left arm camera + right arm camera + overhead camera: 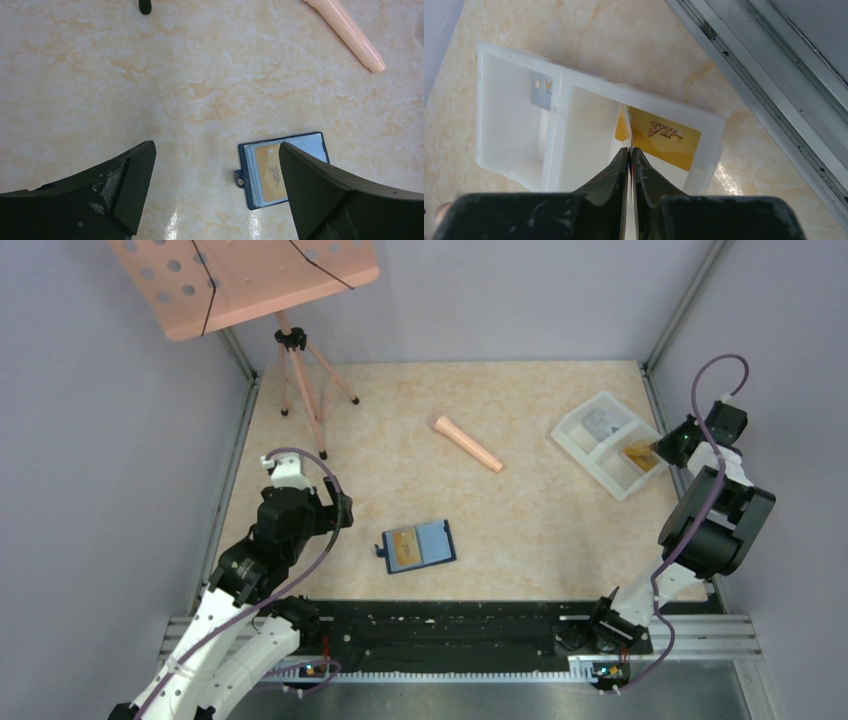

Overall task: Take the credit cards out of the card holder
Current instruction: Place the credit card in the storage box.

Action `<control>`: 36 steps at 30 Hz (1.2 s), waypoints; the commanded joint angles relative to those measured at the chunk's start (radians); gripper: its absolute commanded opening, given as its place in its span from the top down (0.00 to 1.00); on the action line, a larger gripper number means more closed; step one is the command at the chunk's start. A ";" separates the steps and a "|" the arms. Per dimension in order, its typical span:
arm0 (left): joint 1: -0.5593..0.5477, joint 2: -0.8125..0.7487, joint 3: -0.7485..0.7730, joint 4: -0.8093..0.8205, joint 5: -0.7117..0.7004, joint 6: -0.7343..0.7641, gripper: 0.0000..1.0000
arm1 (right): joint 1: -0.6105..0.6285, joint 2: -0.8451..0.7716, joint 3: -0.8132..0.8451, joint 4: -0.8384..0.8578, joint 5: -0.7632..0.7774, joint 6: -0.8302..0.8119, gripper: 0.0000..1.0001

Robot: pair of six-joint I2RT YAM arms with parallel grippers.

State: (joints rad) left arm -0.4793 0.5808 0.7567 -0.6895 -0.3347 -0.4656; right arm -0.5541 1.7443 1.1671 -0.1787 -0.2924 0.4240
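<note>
Navy card holder [418, 545]: free rm (all edges).

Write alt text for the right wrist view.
Right gripper, fingers almost touching, hangs over a white two-compartment tray: a gold VIP card sits in one compartment, a silver card in the other.

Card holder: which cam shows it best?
Top external: the card holder lies open and whole, a tan-gold card in its left page. Left wrist is closer, showing the tab, but a finger of the left pincer covers most of its right page. Right wrist does not show it.
</note>
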 commanded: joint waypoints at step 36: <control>0.003 0.003 0.006 0.013 -0.016 -0.011 0.01 | 0.001 0.031 0.121 -0.001 0.074 0.074 0.85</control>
State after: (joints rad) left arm -0.4793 0.5808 0.7567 -0.6899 -0.3355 -0.4728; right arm -0.5545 1.7947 1.2335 -0.1833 -0.2356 0.4938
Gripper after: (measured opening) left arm 0.990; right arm 0.153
